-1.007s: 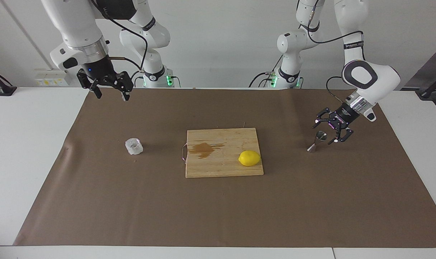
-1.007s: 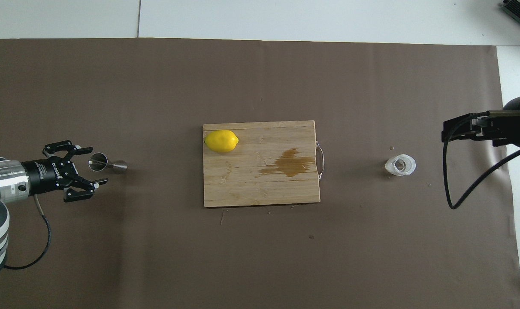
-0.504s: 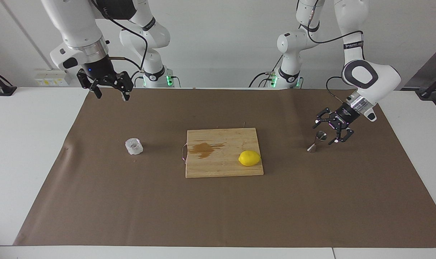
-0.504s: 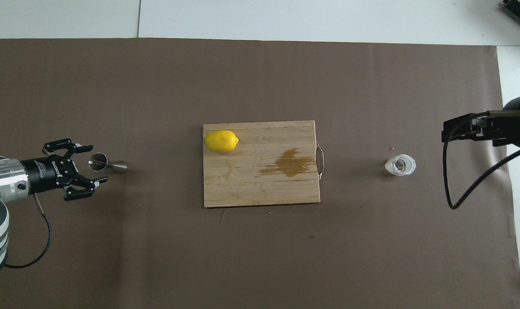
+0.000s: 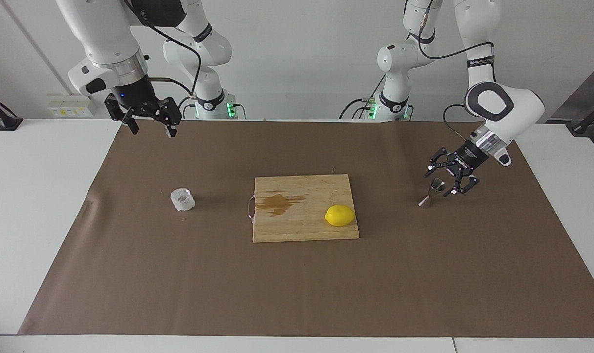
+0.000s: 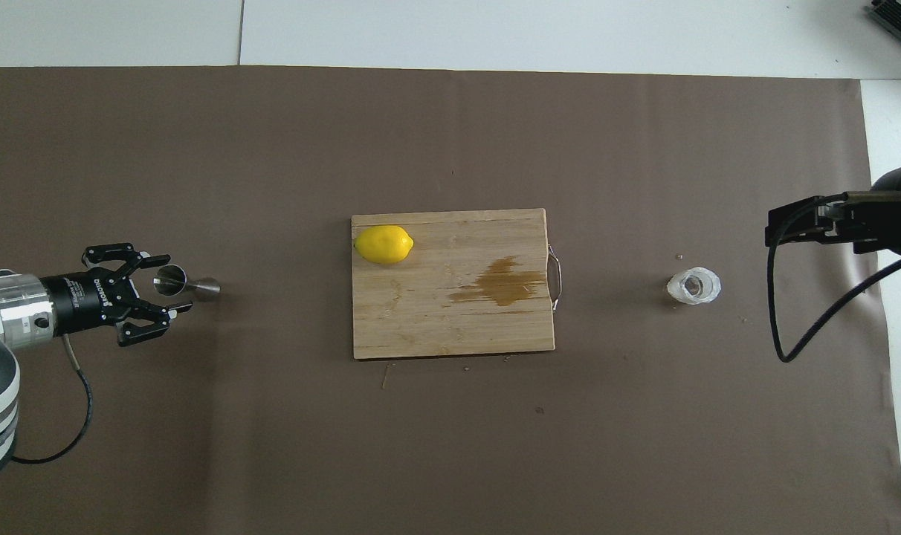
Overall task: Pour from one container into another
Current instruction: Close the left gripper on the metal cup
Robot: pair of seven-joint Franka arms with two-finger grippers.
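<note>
- The clear, crinkly-sided tumbler (image 5: 182, 199) stands upright on the brown mat (image 5: 297, 284) toward the right arm's end of the table, with nothing touching it; seen from overhead, its open mouth (image 6: 693, 287) faces up.
- The steel jigger (image 5: 432, 192) stands upright on the mat toward the left arm's end, well apart from the tumbler, with the cutting board between them.
- The left gripper (image 5: 446, 181) is low, right at the jigger, tilted in from the end of the table. Its fingers are spread wide on either side of the jigger's upper cone, and a gap shows between them and the steel in the overhead view (image 6: 165, 284).
- The right gripper (image 5: 150, 122) hangs high over the right arm's end of the mat, up in the air and clear of the tumbler. Its fingers are spread apart and hold nothing. This arm waits.
- The wooden cutting board (image 5: 302, 225) lies in the middle of the mat, with a brown stain (image 5: 277, 203) on its half toward the tumbler.
- A lemon (image 5: 339, 215) rests on the board at the corner toward the jigger.
</note>
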